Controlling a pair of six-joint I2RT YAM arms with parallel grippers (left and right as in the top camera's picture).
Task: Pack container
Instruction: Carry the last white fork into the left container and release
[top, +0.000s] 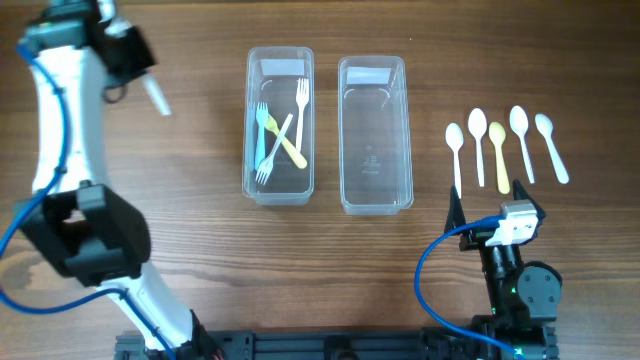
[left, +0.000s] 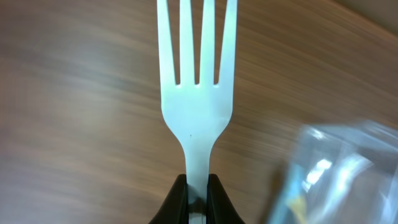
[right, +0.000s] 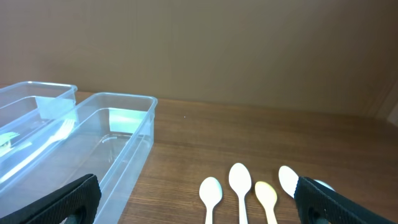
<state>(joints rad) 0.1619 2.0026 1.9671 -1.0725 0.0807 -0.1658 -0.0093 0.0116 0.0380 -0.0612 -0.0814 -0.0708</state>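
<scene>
The left gripper (left: 198, 186) is closed on the handle of a white fork (left: 198, 99), pinched low so that the tines are left free toward 12 o'clock in the wrist view; such a hold is judged to suit a lengthwise drop into a narrow tub. Overhead, the fork is held at 10 o'clock of the table, well apart from the left container (top: 250, 120) at its 3 o'clock, where other forks (top: 288, 145) are already crossed. The right container (top: 343, 130), just beside, is seen empty, presumably reserved for the five spoons (top: 498, 145) rowed at 3 o'clock. The right gripper (top: 487, 208) is spread wide at 5 o'clock, just below them. All is borne by a wood-grain table (top: 200, 260), and a plain tan wall (right: 199, 50) is seen behind.
</scene>
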